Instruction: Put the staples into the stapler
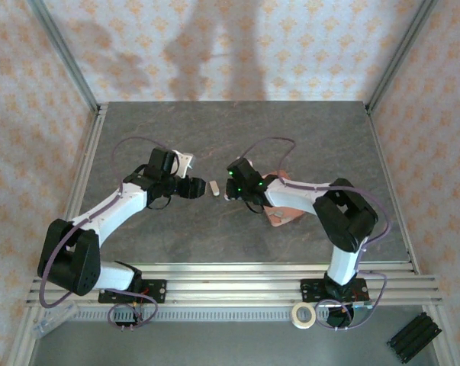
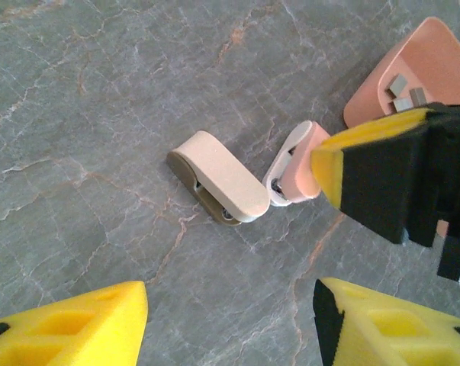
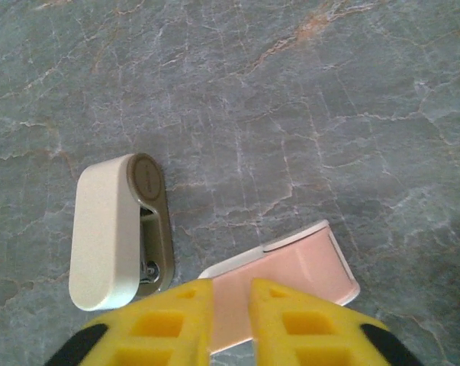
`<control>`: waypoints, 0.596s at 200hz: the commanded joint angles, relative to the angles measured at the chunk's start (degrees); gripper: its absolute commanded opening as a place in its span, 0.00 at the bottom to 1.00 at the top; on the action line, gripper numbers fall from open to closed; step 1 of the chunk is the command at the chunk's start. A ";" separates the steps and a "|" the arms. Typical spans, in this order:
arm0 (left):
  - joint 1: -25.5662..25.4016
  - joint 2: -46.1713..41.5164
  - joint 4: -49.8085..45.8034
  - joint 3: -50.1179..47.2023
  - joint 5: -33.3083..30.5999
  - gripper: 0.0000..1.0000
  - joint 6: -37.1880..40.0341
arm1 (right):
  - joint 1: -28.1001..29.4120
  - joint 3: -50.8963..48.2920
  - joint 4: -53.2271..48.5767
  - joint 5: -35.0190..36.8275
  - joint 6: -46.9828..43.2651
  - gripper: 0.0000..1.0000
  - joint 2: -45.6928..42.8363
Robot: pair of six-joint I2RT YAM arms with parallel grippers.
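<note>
- the table [image 1: 214,137]: a grey surface with pale marble veins.
- the cream stapler [image 1: 214,187]: lies closed near the middle of the surface, its top resting on its taupe base.
- the salmon-pink tray [image 1: 287,216]: right of the middle, nearer the near edge.

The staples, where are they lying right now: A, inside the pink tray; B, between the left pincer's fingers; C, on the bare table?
A: in the left wrist view the grey staples lie inside the salmon-pink tray.

The pink-and-white stapler [image 2: 294,164] lies on the table [image 2: 100,114], near the grey staples [image 2: 398,85] in a tray [image 2: 435,57].
</note>
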 commanded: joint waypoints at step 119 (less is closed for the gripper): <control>1.83 -35.16 25.67 -21.43 -50.00 1.00 -0.69 | -21.27 -18.01 -4.15 25.68 -18.00 1.00 -40.20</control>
